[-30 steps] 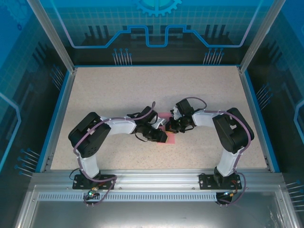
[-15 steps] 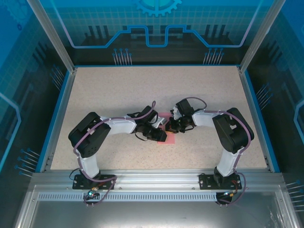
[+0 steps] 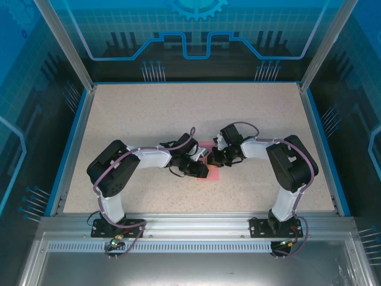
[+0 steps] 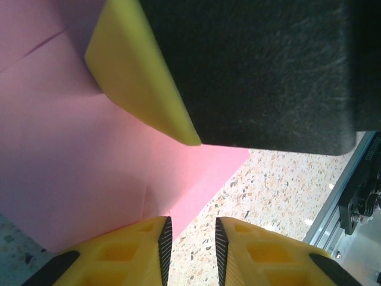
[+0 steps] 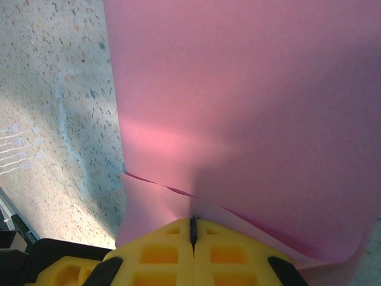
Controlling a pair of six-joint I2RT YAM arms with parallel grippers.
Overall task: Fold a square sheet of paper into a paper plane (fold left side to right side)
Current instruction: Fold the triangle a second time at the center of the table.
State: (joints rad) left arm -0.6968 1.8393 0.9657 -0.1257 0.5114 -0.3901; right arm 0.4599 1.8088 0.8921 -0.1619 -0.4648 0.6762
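Paper sits mid-table, mostly buried under both arms from above. Left gripper, close up: fingers parted over bare tabletop beside the paper's corner. Right gripper: clenched tight against the pink, and I can't tell whether it pinches a layer.

— Top external view?
— Fixed high behind the near edge of the table, facing down over all of it.
— Wrist views?
— Both very close, low over the table's middle. All three views share the square sheet of paper there.
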